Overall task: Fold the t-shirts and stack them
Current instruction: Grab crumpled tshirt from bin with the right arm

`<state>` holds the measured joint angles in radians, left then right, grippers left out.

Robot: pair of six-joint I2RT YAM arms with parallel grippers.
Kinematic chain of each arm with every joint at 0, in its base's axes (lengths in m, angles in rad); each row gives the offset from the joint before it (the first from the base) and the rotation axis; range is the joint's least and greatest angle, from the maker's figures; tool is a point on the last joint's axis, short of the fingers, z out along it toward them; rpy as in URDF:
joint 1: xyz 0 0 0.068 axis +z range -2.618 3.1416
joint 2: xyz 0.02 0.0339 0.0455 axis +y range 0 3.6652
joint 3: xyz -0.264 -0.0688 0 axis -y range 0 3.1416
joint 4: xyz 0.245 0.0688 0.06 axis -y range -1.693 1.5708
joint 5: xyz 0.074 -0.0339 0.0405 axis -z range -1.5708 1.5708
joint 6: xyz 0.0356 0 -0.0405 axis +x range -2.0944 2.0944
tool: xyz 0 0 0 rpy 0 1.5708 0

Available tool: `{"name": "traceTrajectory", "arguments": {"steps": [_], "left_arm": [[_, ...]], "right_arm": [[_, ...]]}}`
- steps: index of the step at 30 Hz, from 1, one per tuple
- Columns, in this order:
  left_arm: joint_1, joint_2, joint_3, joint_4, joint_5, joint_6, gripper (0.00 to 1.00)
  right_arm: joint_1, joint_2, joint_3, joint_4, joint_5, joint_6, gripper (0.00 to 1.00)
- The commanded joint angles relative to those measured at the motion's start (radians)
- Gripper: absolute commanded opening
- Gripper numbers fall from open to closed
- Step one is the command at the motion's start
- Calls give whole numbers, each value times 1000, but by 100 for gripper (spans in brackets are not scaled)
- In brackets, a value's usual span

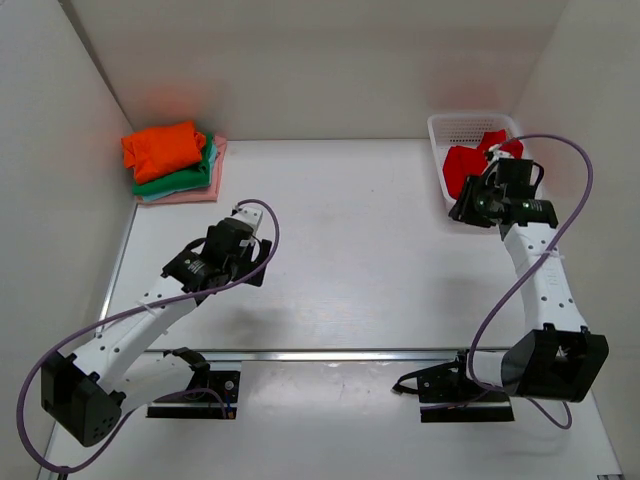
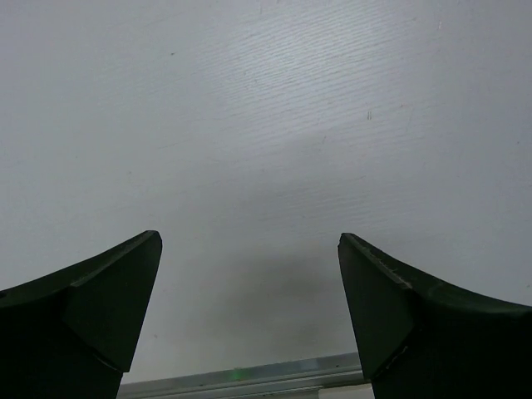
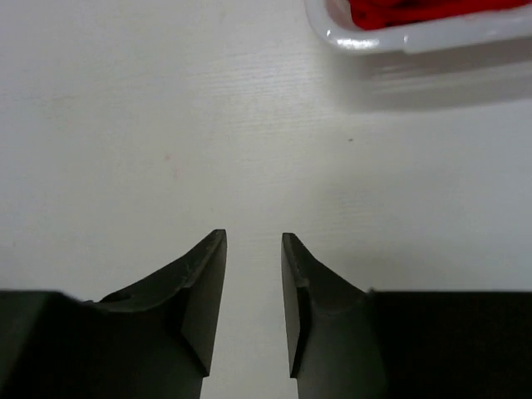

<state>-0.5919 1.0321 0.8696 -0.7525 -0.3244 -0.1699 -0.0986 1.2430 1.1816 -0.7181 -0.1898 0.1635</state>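
Four folded shirts lie stacked at the far left: orange on top, green under it, then light blue, pale pink at the bottom. The red t-shirt lies crumpled in the white mesh basket at the far right; it also shows in the right wrist view. My left gripper is wide open and empty over bare table. My right gripper hovers just in front of the basket, its jaws a narrow gap apart and empty.
White walls close the table at the back and both sides. A metal rail runs along the near edge, also in the left wrist view. Bare tabletop lies between the two arms.
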Motion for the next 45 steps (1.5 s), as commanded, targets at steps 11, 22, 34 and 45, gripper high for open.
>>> {"name": "traceTrajectory", "arguments": {"steps": [11,22,34,45], "left_arm": [[37,-46,-14,48,2,43,99],[116,134,77,134,15,64,0],[273,333,124,239,194,-25,28],[259,304,88,255,156,-22,30]], "right_arm": [[-101,324,534,89,127,-55,79],[-121,766,904,71,161,-111,34],[-108,1277,1250,-1,277,-131,64],[-112,1329,1254,-67,247,-133,24]]}}
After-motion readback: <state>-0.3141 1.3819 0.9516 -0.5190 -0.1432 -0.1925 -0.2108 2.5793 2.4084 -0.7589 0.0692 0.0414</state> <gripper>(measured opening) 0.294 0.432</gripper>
